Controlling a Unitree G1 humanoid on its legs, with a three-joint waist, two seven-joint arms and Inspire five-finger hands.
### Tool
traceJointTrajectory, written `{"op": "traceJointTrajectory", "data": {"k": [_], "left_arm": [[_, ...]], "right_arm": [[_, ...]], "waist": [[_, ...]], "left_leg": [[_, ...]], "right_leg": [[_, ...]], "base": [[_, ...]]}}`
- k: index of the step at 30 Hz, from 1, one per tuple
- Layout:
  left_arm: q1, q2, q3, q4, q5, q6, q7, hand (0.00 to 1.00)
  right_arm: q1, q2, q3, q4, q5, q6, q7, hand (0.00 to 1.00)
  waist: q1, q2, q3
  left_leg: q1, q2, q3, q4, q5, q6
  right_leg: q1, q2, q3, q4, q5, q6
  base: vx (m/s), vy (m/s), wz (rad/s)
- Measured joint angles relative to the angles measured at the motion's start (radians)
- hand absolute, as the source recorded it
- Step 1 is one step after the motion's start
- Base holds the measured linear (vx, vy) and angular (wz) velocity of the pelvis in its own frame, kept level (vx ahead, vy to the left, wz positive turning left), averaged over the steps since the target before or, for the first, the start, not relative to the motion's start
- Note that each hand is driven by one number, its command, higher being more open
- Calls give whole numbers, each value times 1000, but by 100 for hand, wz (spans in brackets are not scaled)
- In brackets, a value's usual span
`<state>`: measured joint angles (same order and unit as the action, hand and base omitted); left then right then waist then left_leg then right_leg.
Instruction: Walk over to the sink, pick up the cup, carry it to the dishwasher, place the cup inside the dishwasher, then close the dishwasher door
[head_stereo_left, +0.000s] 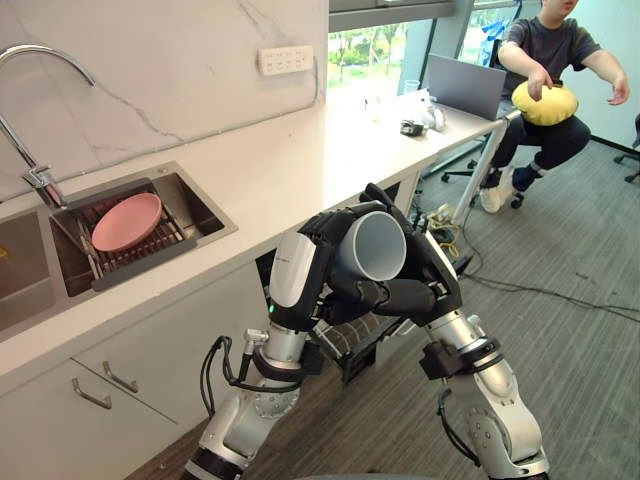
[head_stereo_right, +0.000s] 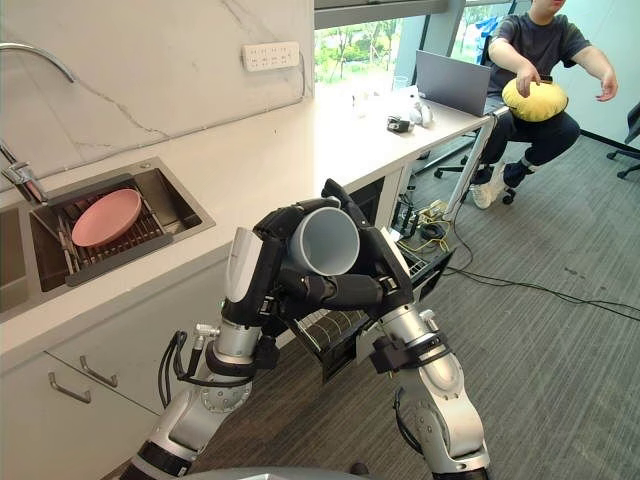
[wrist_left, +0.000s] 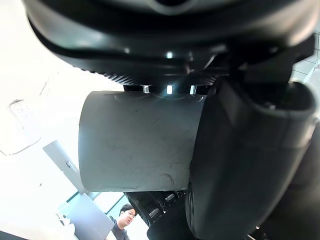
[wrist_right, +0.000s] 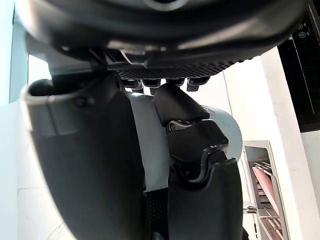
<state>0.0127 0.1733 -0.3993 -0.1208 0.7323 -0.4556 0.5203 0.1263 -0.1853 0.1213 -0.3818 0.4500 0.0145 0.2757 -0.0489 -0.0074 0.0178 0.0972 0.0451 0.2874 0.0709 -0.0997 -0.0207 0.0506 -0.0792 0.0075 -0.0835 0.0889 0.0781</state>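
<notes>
A grey cup (head_stereo_left: 372, 245) lies tipped on its side in the air, with its mouth facing up toward my head. Only my left hand holds it in front of the counter edge. My left hand (head_stereo_left: 298, 268) wraps its left side, and the cup (wrist_left: 140, 140) shows past that hand's thumb (wrist_left: 245, 160). Under and around the right side reaches my open right hand (head_stereo_left: 425, 292), whose fingers (wrist_right: 192, 130) lie over the cup (wrist_right: 150, 150). Just below the hands, the dishwasher's wire rack (head_stereo_right: 335, 335) sticks out from the dark opening under the counter.
A sink (head_stereo_left: 205, 215) at the left holds a pink plate (head_stereo_left: 126, 221) on a drain rack, beside a faucet (head_stereo_left: 35, 175). On the white counter (head_stereo_left: 300, 160) a laptop (head_stereo_left: 465, 85) stands at the far end. A seated person (head_stereo_left: 545, 90) holds a yellow cushion. Cables (head_stereo_left: 530, 290) cross the floor.
</notes>
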Motion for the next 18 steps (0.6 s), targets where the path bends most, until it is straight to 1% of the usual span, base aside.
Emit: {"op": "traceJointTrajectory", "data": {"k": [3, 7, 17, 18], "left_arm": [[0, 4, 0, 0, 2, 0, 2, 0], [2, 0, -8, 0, 4, -3, 2, 0], [2, -6, -11, 0, 3, 5, 17, 0], [2, -5, -11, 0, 3, 5, 19, 100]], "right_arm": [[0, 0, 0, -3, -6, 8, 0, 0], [0, 2, -11, -2, -47, 19, -24, 0], [0, -7, 0, -2, -60, 11, -66, 0], [0, -7, 1, -2, -60, 8, -69, 0]], "waist": [[-2, 0, 0], [-3, -1, 0], [-15, -6, -3], [-16, -7, -4]], "left_leg": [[-1, -1, -1, 0, 0, 0], [-2, -2, -3, 0, 1, 1], [-4, -6, -6, 0, 2, 3], [-4, -6, -6, 0, 2, 3]], "right_leg": [[0, -1, -1, 0, 0, 0], [-1, -2, -3, 0, 0, 0], [-1, -5, -6, 0, 0, 0], [-1, -6, -6, 0, 0, 0]], "base": [[0, 0, 0], [0, 0, 0], [0, 0, 0], [0, 0, 0]]}}
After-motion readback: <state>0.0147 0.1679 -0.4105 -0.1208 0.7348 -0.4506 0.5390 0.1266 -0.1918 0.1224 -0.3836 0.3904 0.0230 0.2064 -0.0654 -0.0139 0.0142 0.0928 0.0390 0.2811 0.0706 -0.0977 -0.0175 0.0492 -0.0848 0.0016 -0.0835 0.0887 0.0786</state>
